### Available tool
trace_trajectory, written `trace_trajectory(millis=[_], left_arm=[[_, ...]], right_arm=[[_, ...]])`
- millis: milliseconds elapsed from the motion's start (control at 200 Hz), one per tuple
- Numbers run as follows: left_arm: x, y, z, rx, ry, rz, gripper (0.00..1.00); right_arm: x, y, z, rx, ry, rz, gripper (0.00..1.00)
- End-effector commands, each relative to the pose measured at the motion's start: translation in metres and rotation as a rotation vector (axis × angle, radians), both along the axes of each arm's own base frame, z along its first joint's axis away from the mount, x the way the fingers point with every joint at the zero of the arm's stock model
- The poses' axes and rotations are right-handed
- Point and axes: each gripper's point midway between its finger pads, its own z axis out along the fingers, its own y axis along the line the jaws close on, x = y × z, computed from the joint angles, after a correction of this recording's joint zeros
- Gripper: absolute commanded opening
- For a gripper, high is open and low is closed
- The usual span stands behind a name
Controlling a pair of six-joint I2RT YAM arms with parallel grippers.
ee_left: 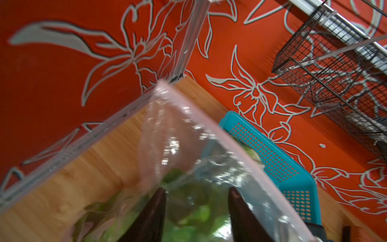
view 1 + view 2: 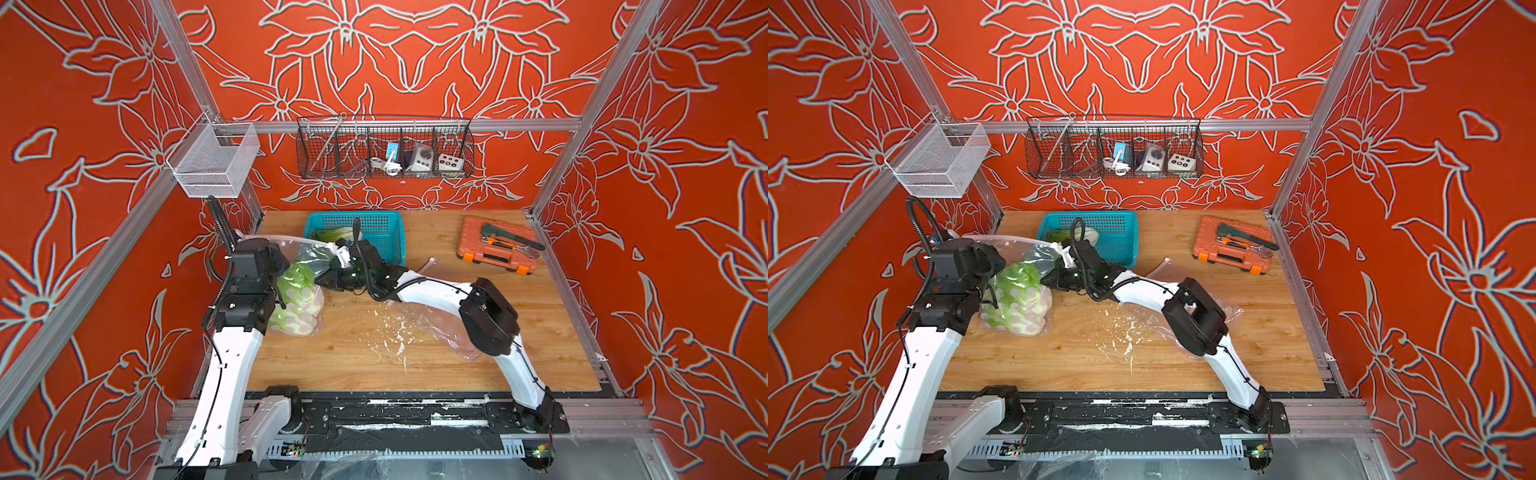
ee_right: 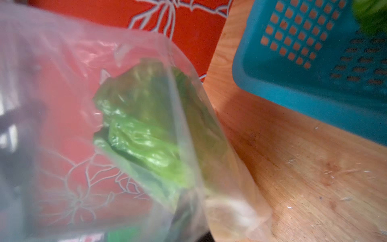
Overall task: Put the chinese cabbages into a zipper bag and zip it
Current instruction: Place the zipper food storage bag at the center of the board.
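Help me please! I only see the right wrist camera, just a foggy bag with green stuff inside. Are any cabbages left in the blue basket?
Observer: Yes. In both top views one cabbage lies in the teal basket.
Operator: Where's the other hand?
Observer: The left gripper hangs over the zipper bag, with its fingers apart.
Operator: Is anything else around?
Observer: An orange tool case sits at the back, on the robot's right.
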Motion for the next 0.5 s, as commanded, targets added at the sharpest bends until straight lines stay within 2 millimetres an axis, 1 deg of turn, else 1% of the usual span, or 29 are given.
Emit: trace_trajectory(millis=[0, 20, 105, 145, 185, 225, 270, 330, 375, 440, 495], left_arm=[[-0.010, 0.010, -0.001, 0.036, 0.026, 0.055, 0.65], [-0.009, 0.009, -0.003, 0.034, 0.027, 0.051, 0.66], [-0.006, 0.004, -0.006, 0.025, 0.020, 0.020, 0.66], [-0.003, 0.001, -0.006, 0.020, 0.017, 0.001, 0.66], [0.000, -0.002, -0.005, 0.018, 0.011, -0.023, 0.66], [0.004, -0.005, -0.005, 0.016, 0.010, -0.047, 0.66], [0.008, -0.010, -0.005, 0.017, 0.009, -0.077, 0.66], [0.015, -0.018, -0.006, 0.013, 0.006, -0.133, 0.66], [0.021, -0.027, -0.010, 0.003, 0.011, -0.182, 0.67], [0.030, -0.042, -0.014, -0.013, 0.017, -0.257, 0.66], [0.034, -0.057, -0.013, -0.028, 0.002, -0.324, 0.66]], right_arm=[[-0.011, 0.007, -0.023, -0.135, 0.055, 0.022, 0.00], [-0.010, 0.007, -0.026, -0.152, 0.053, 0.020, 0.00], [-0.011, 0.006, -0.028, -0.205, 0.024, 0.051, 0.07], [-0.014, 0.005, -0.027, -0.227, 0.011, 0.084, 0.15], [-0.015, 0.002, -0.023, -0.245, -0.013, 0.120, 0.25], [-0.013, -0.009, -0.020, -0.282, -0.037, 0.138, 0.31], [-0.009, -0.024, -0.011, -0.310, -0.067, 0.139, 0.37], [-0.005, -0.046, 0.009, -0.308, -0.117, 0.151, 0.47], [-0.002, -0.069, 0.022, -0.330, -0.157, 0.137, 0.53], [0.004, -0.107, 0.028, -0.382, -0.203, 0.106, 0.58], [0.013, -0.142, 0.025, -0.431, -0.209, 0.056, 0.59]])
